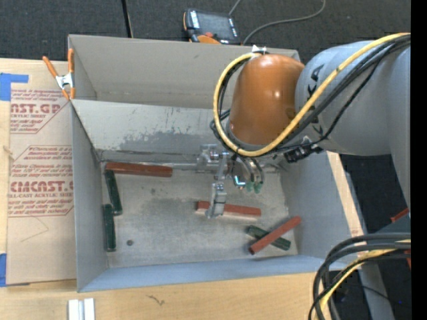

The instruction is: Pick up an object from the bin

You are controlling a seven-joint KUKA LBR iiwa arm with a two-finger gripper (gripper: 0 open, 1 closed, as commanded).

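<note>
My gripper (217, 207) hangs below the orange wrist cover, near the middle of the bin. Its tip is down at the left end of a short red-brown stick (235, 211) that lies flat on the bin floor, pointing right. Whether the tip touches the stick I cannot tell. To the right and nearer the front wall, another red-brown stick (275, 235) lies tilted across a dark green stick (266, 238).
A longer red-brown stick (137, 170) lies along the back wall at the left. Two dark green sticks (113, 193) (108, 227) lie along the left wall. The arm and its cables hang over the bin's right side.
</note>
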